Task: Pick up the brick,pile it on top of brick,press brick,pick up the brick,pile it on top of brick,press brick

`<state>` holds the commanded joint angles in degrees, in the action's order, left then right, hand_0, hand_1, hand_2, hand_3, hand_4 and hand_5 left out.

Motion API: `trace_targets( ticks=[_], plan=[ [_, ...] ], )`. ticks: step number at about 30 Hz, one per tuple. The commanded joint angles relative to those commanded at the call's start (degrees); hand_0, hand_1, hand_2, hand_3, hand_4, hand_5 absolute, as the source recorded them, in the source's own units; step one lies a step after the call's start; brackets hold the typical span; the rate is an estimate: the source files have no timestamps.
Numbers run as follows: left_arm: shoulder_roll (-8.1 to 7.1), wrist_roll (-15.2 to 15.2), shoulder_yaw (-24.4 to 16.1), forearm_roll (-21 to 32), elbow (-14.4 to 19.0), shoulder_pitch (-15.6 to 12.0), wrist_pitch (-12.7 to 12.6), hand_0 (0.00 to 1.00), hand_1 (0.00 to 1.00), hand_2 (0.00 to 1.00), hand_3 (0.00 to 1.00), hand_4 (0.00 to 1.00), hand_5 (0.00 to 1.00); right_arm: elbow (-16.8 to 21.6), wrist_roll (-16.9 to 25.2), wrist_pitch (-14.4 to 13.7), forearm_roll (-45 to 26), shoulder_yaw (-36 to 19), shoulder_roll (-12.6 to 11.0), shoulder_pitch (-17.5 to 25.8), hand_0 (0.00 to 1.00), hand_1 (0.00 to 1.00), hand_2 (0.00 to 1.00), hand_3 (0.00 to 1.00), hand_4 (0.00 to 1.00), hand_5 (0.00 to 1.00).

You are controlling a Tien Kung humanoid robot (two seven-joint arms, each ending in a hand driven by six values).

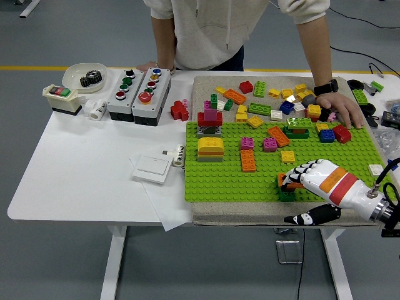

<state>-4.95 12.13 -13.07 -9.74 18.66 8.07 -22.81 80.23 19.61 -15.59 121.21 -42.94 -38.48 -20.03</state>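
Lower right of frame: right hand (299,175) lies fingers-down on an orange brick (282,181) that sits atop a dark green brick (287,195) near the front edge of the green baseplate (212,178). Fingers curl over the brick's top, thumb hanging free below; looks like pressing rather than a carrying grip. Left hand not in frame. To do this well: push straight down, load centred over the studs so the orange brick seats level, not tipped. Baseplate rests on a mat on the desk (81,169); it may slide under an angled push. A person's hand (342,107) rests at the upper right, among loose bricks.
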Motion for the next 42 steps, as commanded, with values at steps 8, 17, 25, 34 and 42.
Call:
trace_targets(
  ticks=[8,17,25,34,42],
  plan=[
    [0.0,-0.07,0.12,0.27,-0.02,0.06,-0.04,0.751,0.741,0.744,0.593,0.649,0.669,0.02,0.04,-0.01,0.0,0.29,0.04,-0.49,0.49,0.611,0.7,0.622,0.952,0.682],
    [-0.01,-0.09,0.1,0.27,-0.03,0.1,-0.04,0.751,0.741,0.746,0.594,0.649,0.671,0.19,0.05,-0.05,0.05,0.18,-0.08,-0.73,0.491,0.612,0.7,0.623,0.952,0.681],
    [-0.01,-0.11,0.13,0.32,-0.02,0.15,-0.05,0.751,0.741,0.744,0.593,0.649,0.671,0.18,0.08,-0.08,0.08,0.23,-0.11,-1.0,0.492,0.611,0.701,0.622,0.953,0.68],
    [-0.03,-0.15,0.18,0.45,-0.02,0.18,-0.07,0.751,0.74,0.744,0.593,0.649,0.672,0.07,0.1,-0.08,0.03,0.42,-0.11,-1.45,0.496,0.611,0.7,0.621,0.954,0.682],
    [-0.02,0.02,-0.02,0.05,-0.02,0.09,-0.08,0.751,0.739,0.743,0.593,0.649,0.672,-0.34,0.14,-0.09,-0.03,0.73,-0.01,-1.51,0.495,0.611,0.7,0.622,0.954,0.682]
  ],
)
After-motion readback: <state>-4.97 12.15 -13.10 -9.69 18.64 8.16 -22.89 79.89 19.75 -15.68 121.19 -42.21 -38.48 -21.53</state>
